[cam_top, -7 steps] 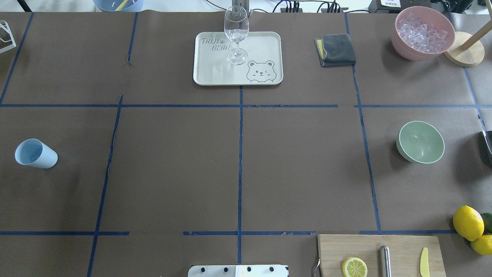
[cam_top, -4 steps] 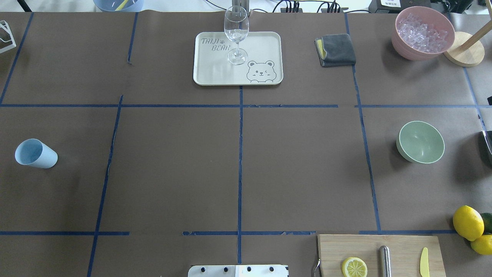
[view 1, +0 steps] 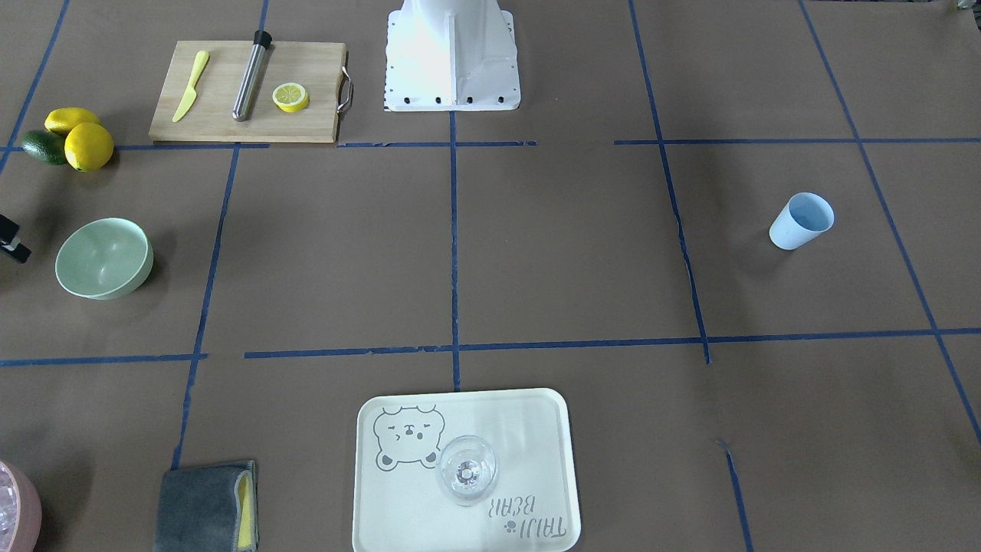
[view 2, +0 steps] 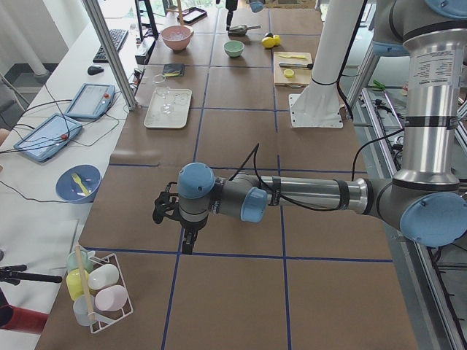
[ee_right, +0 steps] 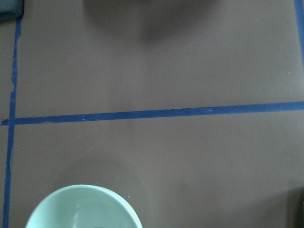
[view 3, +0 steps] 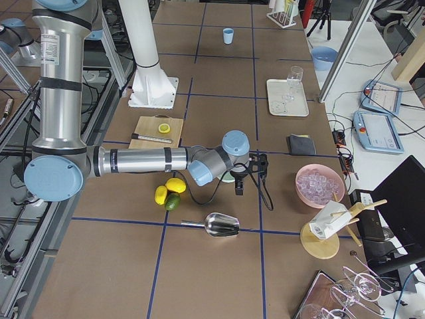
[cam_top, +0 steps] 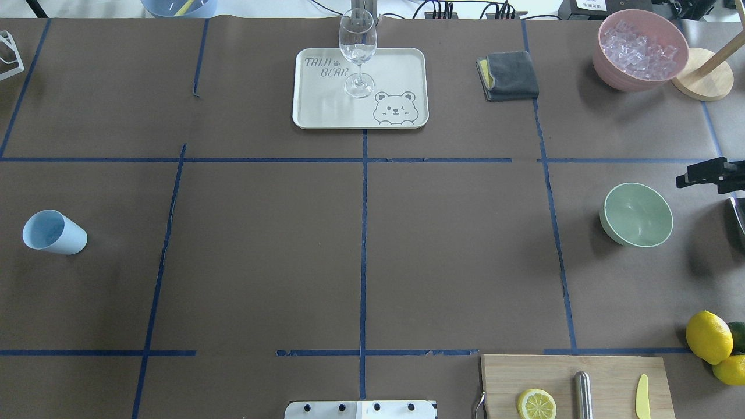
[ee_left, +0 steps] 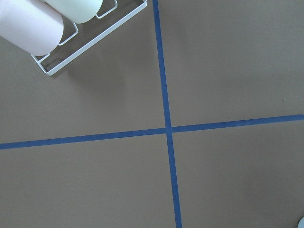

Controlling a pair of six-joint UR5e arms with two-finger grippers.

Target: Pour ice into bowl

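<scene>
The mint-green bowl (cam_top: 638, 214) stands empty at the right of the table; it also shows in the front-facing view (view 1: 103, 257) and at the bottom of the right wrist view (ee_right: 83, 209). The ice (cam_top: 640, 46) is heaped in a pink container (cam_top: 605, 67) at the far right corner. My right gripper (cam_top: 698, 174) reaches in from the right edge, just beyond and right of the bowl, holding nothing; I cannot tell whether its jaws are open. My left gripper (view 2: 168, 208) hovers over bare table far to the left, empty but seen only from the side, so I cannot tell whether its jaws are open.
A metal scoop (view 3: 222, 224) lies right of the bowl. Lemons (cam_top: 709, 336) and a cutting board (cam_top: 576, 378) are at the near right. A grey cloth (cam_top: 507, 75), a tray (cam_top: 396, 70) with a glass (cam_top: 357, 49), and a blue cup (cam_top: 53, 233) stand elsewhere.
My right gripper has come into the overhead view from the right edge, moving left toward the bowl's far side. Nothing on the table has moved.
</scene>
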